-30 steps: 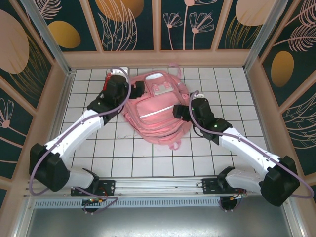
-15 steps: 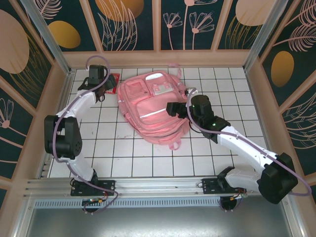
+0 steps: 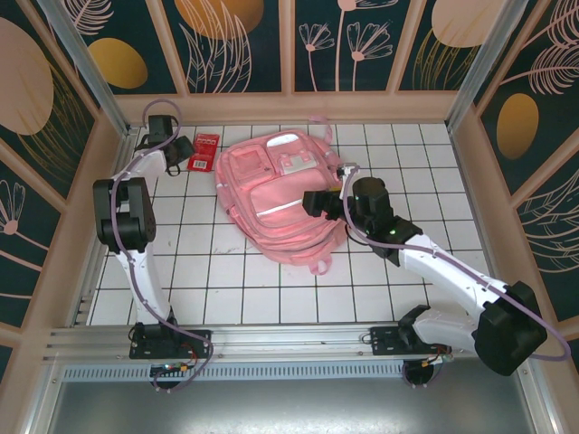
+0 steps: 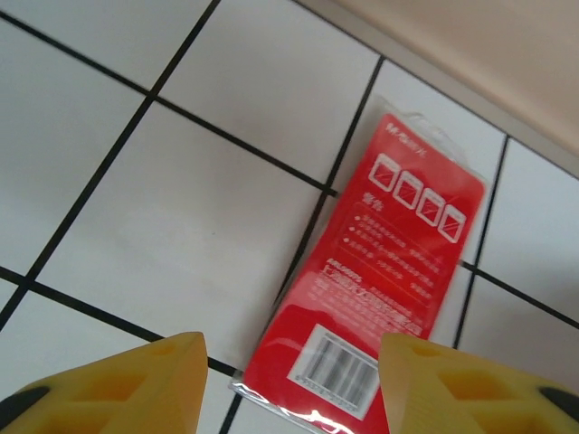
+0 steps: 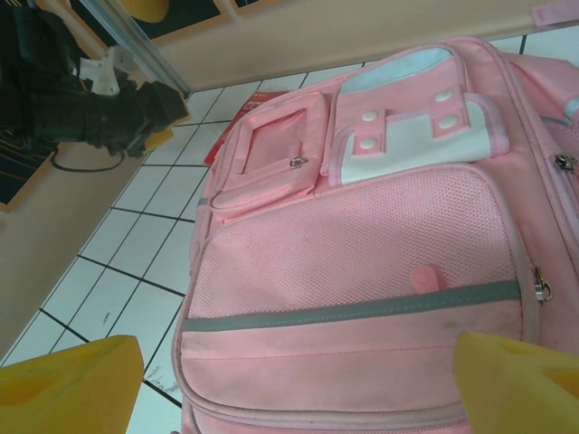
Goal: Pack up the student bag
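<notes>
The student bag, a large pink backpack, lies flat at the back middle of the tiled table, front pockets and grey strip facing up. A flat red packet with a barcode lies on the tiles left of the bag. My left gripper hovers just left of the packet. Its yellow fingers stand apart, gripping nothing. My right gripper hangs open above the bag's right side, and the lower front pocket lies between its fingers.
The wooden back wall runs just beyond the red packet. The left side wall stands close to the left arm. A pink strap trails from the bag's near end. Bare white tiles stretch between the bag and the arm bases.
My left arm has swung away from the bag's left side to the back left corner, just left of the red packet, and its jaws have narrowed. My right gripper has edged slightly left over the bag.
</notes>
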